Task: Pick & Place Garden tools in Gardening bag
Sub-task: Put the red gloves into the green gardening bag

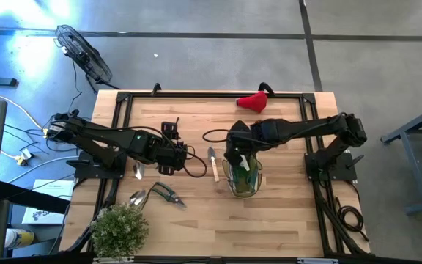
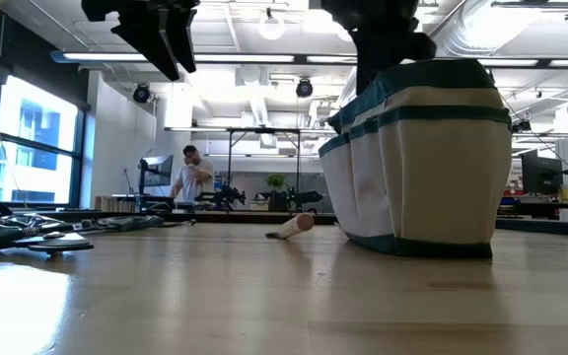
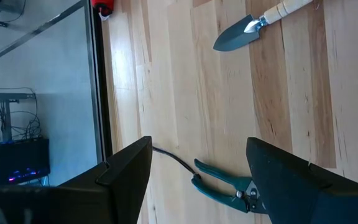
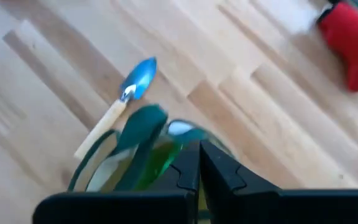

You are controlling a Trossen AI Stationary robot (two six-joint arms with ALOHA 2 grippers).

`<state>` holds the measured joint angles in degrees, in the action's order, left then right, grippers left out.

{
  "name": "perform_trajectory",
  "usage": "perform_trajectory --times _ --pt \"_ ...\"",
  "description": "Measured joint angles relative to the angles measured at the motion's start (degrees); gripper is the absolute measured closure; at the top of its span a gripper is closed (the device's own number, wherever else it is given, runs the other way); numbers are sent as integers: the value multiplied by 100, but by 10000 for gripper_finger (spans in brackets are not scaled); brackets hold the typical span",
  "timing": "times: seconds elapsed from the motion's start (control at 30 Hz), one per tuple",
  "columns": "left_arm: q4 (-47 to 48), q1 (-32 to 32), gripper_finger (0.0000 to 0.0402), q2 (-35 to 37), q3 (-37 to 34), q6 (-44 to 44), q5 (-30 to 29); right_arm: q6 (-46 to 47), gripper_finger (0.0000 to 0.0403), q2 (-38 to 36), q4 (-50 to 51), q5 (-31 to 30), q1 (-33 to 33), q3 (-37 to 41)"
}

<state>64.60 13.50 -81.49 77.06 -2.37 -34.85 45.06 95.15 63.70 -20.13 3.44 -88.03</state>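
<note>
The table (image 3: 185, 93) is pale, smooth wood with a slight sheen. The trowel (image 3: 253, 26) has a glossy metal blade and wooden handle. The bag (image 2: 432, 168) is matt cloth.

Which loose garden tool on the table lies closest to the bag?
The wooden-handled trowel, lying just left of the gardening bag. The pruners and silver scoops lie farther left, toward the potted plant.
</note>
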Motion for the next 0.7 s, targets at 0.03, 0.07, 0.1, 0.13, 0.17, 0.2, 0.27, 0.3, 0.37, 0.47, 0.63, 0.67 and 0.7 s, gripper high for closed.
perform_trajectory --times 0.03,0.07,0.1,0.13,0.17,0.2,0.27,0.3,0.37,0.47,0.63,0.67,0.7 --pt "4 0 149 0 0 -2 0 -37 400 -1 3 -90 -26 0" --pt "11 0 149 0 0 -2 0 -81 400 -18 36 -206 -53 0" --pt "30 0 149 0 0 -2 -2 -159 399 -43 61 -329 -73 2" --pt "49 0 149 0 0 -4 -2 -220 399 -85 69 -483 -93 2" --pt "55 0 149 0 0 -10 -2 -305 399 -140 72 -624 -117 2" --pt "62 0 149 0 0 -23 -2 -389 399 -192 71 -772 -144 2" --pt "70 0 149 0 1 -39 -4 -617 399 -318 102 -999 -226 2" --pt "70 0 149 0 0 -49 -14 -761 399 -388 130 -1077 -282 2" --pt "72 0 149 0 0 -106 -22 -1047 399 -516 219 -1187 -422 2" --pt "70 0 149 0 0 -219 -26 -1355 399 -712 309 -1114 -727 2" --pt "-1 0 149 0 0 -424 -44 -1727 396 -949 351 -578 -1462 2" --pt "-51 0 149 0 0 -481 -42 -1860 394 -969 353 -382 -1653 2" --pt "-97 0 149 0 0 -514 -37 -1980 391 -973 350 -162 -1860 2"
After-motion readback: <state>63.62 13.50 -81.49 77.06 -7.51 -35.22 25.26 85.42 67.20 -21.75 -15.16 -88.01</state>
